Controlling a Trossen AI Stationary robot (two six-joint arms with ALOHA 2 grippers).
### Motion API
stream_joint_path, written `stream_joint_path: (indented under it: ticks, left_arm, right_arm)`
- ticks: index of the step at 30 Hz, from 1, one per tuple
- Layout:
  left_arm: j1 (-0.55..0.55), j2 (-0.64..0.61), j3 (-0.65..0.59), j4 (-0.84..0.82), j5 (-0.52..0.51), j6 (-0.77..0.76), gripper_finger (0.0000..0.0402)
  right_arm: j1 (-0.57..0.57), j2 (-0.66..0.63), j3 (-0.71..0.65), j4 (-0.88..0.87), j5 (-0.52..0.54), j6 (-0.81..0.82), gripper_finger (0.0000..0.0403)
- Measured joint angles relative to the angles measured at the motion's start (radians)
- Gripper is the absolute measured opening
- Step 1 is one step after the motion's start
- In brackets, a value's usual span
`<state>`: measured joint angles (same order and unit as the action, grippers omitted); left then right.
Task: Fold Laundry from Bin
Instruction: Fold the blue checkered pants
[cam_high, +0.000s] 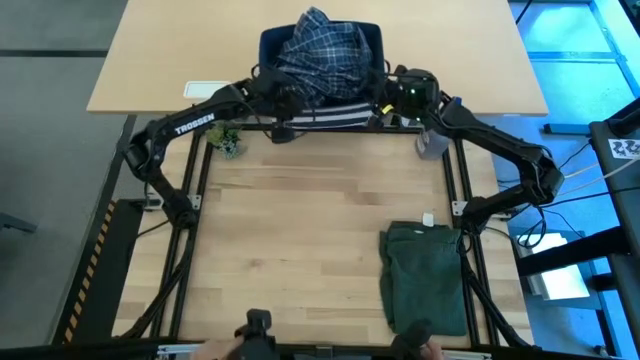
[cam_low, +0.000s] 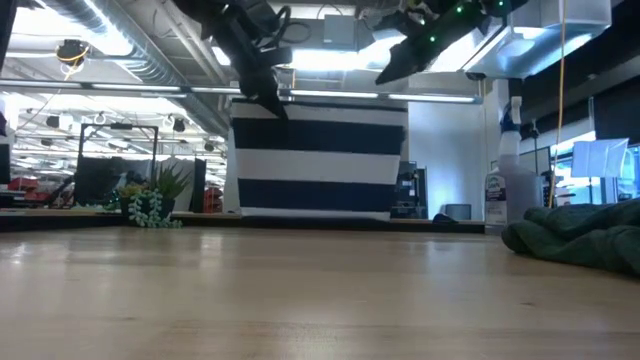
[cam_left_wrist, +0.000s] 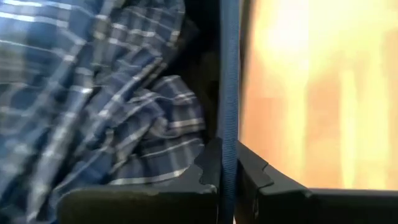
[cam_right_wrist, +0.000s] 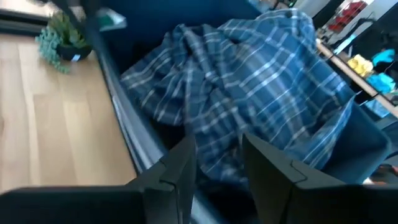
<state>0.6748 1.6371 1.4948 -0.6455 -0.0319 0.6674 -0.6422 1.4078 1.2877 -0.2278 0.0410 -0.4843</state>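
The navy bin (cam_high: 270, 45) with white stripes (cam_low: 320, 160) stands on its bottom at the table's far middle. The blue-and-white plaid shirt (cam_high: 325, 55) is heaped in it and rises above the rim. My left gripper (cam_left_wrist: 228, 168) is shut on the bin's rim at its near left corner (cam_high: 283, 100). My right gripper (cam_right_wrist: 217, 162) hovers at the bin's near right corner (cam_high: 392, 97) with its fingers apart over the plaid shirt (cam_right_wrist: 249, 81). A dark olive-green garment (cam_high: 425, 275) lies folded on the table at the near right. My left gripper pinches the bin's blue rim (cam_left_wrist: 228, 124) between its two fingers, one finger on the inner side by the plaid shirt (cam_left_wrist: 93, 93) and one on the outer side. The fingers slant down from the table's near left. I cannot tell whether my right gripper touches the rim (cam_right_wrist: 124, 137).
A clear spray bottle (cam_high: 432, 140) stands just right of the bin, under my right arm. A small green plant (cam_high: 228, 140) sits left of the bin. A white card (cam_high: 205, 90) lies at the far left. Bare wood stretches across the table's middle.
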Motion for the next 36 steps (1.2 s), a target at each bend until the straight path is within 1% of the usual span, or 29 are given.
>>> stream_joint_path:
  ticks: [4, 7, 12, 17, 19, 22, 26, 31, 34, 36]
  left_arm:
    - [-0.045, -0.002, -0.017, -0.031, -0.006, -0.007, 0.0005]
    - [-0.075, -0.003, -0.035, -0.037, -0.010, -0.012, 0.0004]
    - [-0.127, -0.003, -0.089, -0.043, -0.003, -0.042, 0.0003]
    - [-0.167, -0.001, -0.140, -0.046, -0.002, -0.059, 0.0002]
    - [-0.178, 0.000, -0.148, -0.044, -0.015, -0.070, 0.0002]
    - [-0.187, 0.000, -0.150, -0.037, -0.039, -0.089, 0.0002]
    - [-0.188, 0.000, -0.150, -0.026, -0.047, -0.089, 0.0001]
    - [-0.188, 0.000, -0.150, -0.019, -0.048, -0.090, 0.0001]
    - [-0.188, 0.000, -0.150, -0.015, -0.054, -0.092, 0.0001]
    - [-0.188, 0.000, -0.150, -0.012, -0.055, -0.092, 0.0001]
  right_arm:
    - [0.000, 0.002, 0.013, 0.016, 0.000, -0.016, 0.0133]
    - [0.000, 0.021, 0.013, 0.029, 0.000, -0.024, 0.0147]
    - [0.000, 0.095, 0.013, 0.080, 0.003, -0.045, 0.0203]
    - [0.000, 0.166, 0.013, 0.209, 0.059, -0.049, 0.0263]
    - [-0.004, 0.192, 0.013, 0.244, 0.070, -0.050, 0.0280]
    - [-0.008, 0.226, 0.019, 0.257, 0.060, -0.050, 0.0294]
    - [-0.007, 0.278, 0.063, 0.202, 0.052, -0.048, 0.0294]
    - [-0.007, 0.347, 0.101, 0.140, 0.007, -0.048, 0.0282]
    - [-0.006, 0.365, 0.101, 0.145, 0.008, -0.050, 0.0257]
    - [-0.006, 0.366, 0.102, 0.143, 0.009, -0.057, 0.0222]
